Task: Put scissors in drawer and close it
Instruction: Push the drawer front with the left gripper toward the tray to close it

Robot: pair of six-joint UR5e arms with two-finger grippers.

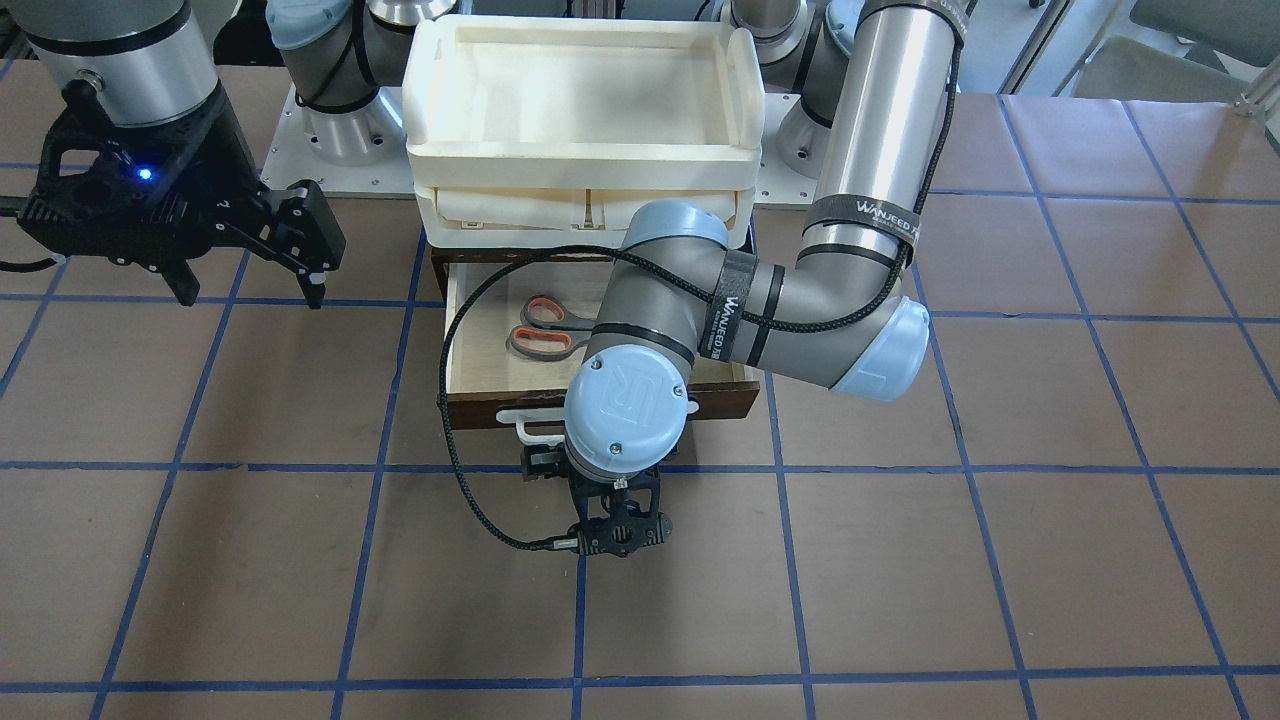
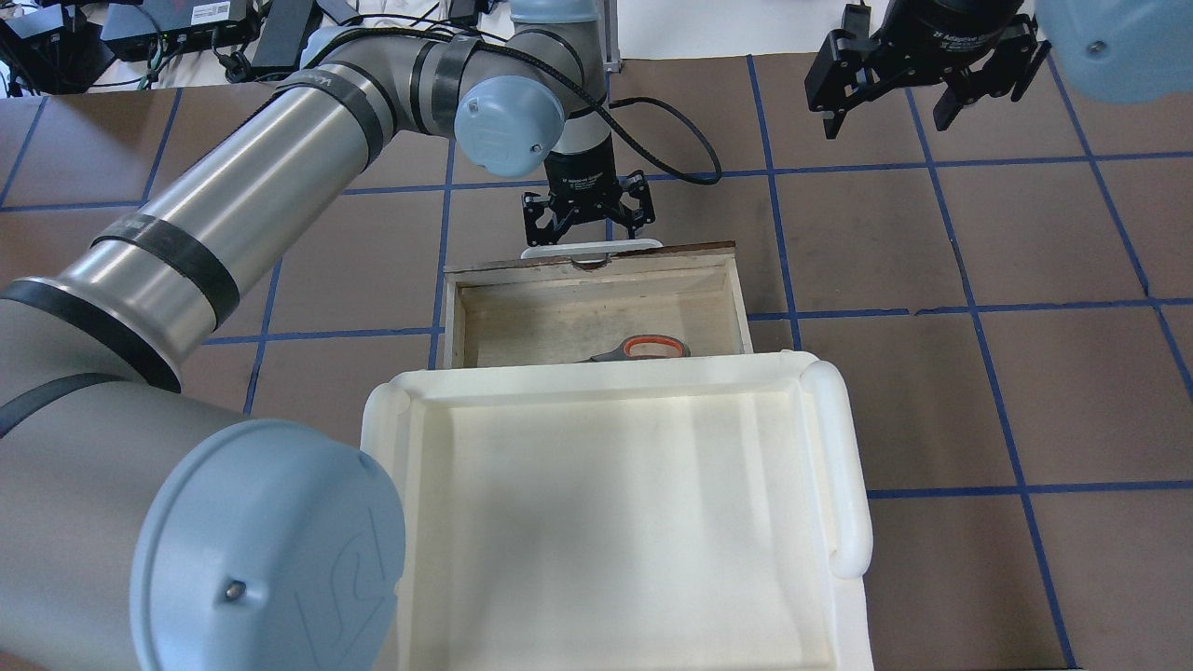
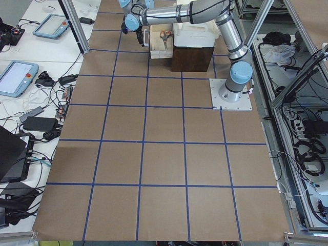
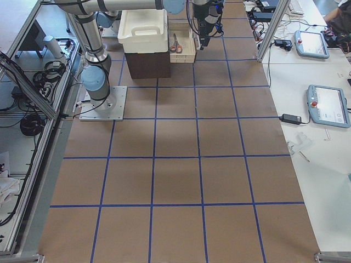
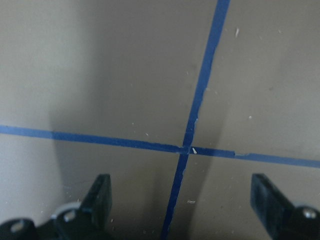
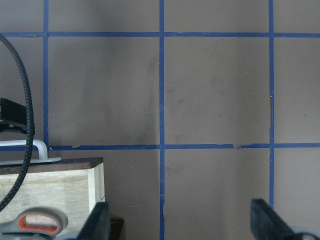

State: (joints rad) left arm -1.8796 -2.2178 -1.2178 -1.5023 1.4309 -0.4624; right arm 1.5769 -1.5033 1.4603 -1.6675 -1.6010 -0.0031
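The scissors lie inside the open drawer, grey handles lined orange-red; they also show in the overhead view and the right wrist view. The drawer is pulled out from under the cream unit, its white bar handle facing away from the robot. My left gripper hangs open and empty just beyond the handle, over the table. My right gripper is open and empty, off to the drawer's side.
A cream plastic tray unit stands on top of the drawer's cabinet and hides the drawer's rear part. The left arm's forearm and elbow reach across above the drawer. A black cable loops beside the drawer. Brown table with blue tape grid.
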